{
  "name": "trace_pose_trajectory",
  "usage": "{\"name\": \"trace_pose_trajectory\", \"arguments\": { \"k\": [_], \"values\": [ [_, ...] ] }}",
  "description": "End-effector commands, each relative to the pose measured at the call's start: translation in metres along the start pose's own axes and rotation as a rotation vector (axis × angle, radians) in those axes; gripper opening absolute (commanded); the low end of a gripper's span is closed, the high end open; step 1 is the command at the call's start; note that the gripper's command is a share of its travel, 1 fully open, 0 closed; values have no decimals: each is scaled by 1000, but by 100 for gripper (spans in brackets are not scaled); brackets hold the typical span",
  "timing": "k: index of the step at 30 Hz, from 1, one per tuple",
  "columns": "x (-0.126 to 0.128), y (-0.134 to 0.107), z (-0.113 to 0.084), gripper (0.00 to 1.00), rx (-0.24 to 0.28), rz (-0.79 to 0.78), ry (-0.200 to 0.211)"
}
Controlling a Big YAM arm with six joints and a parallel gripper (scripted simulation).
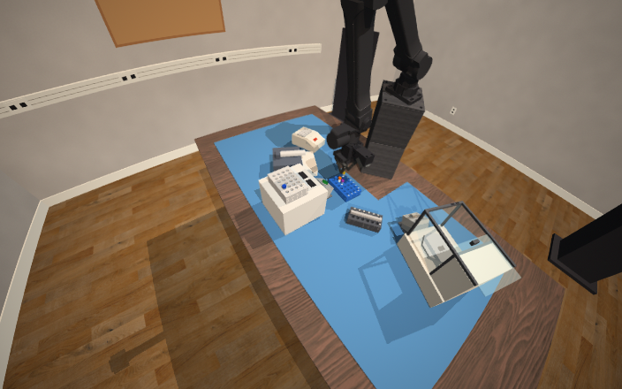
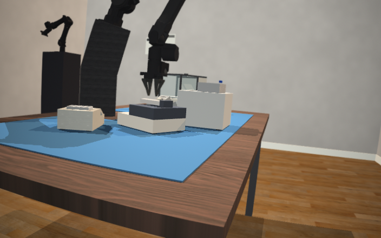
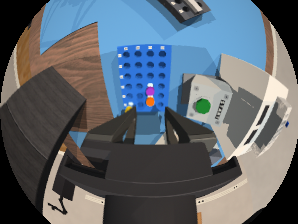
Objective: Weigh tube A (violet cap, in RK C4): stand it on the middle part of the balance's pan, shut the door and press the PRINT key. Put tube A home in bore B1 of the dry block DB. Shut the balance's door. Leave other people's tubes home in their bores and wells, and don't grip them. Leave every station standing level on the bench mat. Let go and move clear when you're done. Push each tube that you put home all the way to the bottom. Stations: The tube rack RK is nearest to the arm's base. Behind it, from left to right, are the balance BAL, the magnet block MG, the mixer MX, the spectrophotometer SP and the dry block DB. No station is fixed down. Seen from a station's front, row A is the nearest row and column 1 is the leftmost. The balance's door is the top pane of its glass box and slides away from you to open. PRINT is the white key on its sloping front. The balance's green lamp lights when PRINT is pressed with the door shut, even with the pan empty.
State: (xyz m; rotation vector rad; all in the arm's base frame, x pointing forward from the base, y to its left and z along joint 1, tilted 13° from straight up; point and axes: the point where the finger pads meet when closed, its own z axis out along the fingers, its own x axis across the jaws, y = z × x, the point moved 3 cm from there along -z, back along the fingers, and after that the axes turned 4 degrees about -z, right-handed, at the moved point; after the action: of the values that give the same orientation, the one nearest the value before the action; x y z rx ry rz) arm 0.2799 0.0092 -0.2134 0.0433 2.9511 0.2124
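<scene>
Two pale stations to note at the far left of the blue mat [image 1: 329,284] [image 2: 140,157], atop the worktop [image 1: 527,321] [image 2: 112,190]: a small box with a red key [image 1: 307,138] [image 2: 76,119], then a slate-topped station [image 1: 284,160] [image 2: 157,111]. Next, a large white box [image 1: 300,215] [image 2: 203,109] with a well block on top and a blue cap [image 1: 284,186] [image 2: 220,81] in it. Just beside, a round green piece [image 1: 325,181] [image 3: 203,106] on a grey unit. Rightward, in the blue rack [image 1: 352,191] [image 3: 144,59], tube A's violet cap [image 1: 342,180] [image 3: 150,91], right beside an orange cap [image 1: 339,178] [image 3: 150,101]. Above the rack's near end, the hand [image 1: 343,168] [image 2: 152,95] [image 3: 150,110], pointing down, partly open, gripping nothing. Farther right, the magnet block [image 1: 363,225] [image 3: 186,12]; rightmost, the glass-boxed balance [image 1: 420,277] [image 2: 179,84], with its top pane slid open.
</scene>
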Motion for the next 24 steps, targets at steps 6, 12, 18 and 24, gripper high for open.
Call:
{"name": "trace_pose_trajectory", "arguments": {
  "k": [6, 12, 18, 24],
  "values": [
    [6, 0, 3, 36, 1, -13, 6],
    [1, 0, 11, 36, 2, 0, -3],
    [1, 1, 21, 36, 2, 3, -3],
    [1, 2, 31, 36, 1, -1, -2]
  ]
}}
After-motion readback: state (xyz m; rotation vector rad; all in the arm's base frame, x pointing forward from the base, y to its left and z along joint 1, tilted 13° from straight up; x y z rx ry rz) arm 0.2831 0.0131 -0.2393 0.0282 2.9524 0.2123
